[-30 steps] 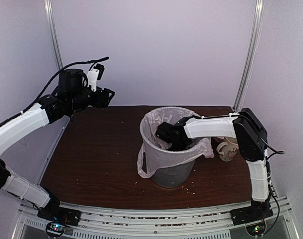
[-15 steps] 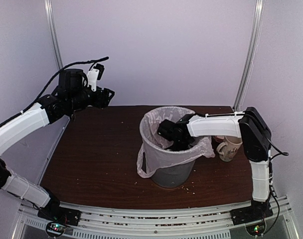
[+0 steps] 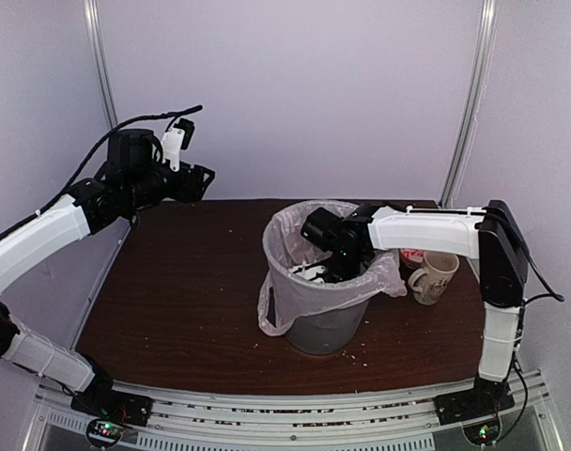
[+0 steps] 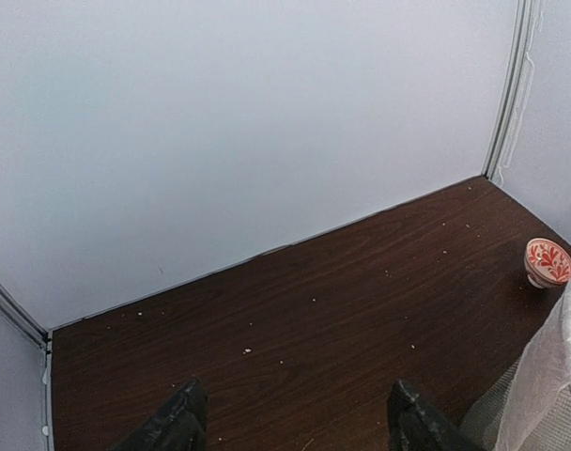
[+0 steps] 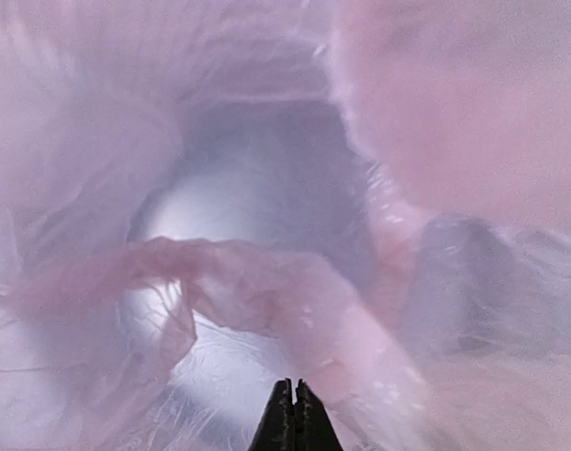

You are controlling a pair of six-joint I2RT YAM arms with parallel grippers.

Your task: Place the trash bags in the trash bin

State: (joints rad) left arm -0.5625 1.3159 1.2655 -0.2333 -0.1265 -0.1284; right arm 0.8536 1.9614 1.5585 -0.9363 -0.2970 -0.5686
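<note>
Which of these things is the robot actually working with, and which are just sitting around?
Part of the job: trash bag, trash bin, right gripper inside it.
Just lying about: patterned mug, small red-patterned bowl, crumbs on the table.

The left arm and right arm are white-shelled with black joints and black cable.

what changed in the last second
The right arm swung its elbow outward to its right, and the right gripper shifted slightly up and right inside the trash bin, uncovering more of the mug. Nothing was visibly grabbed or released. The trash bag, the bin and the raised, open left gripper stayed put.
</note>
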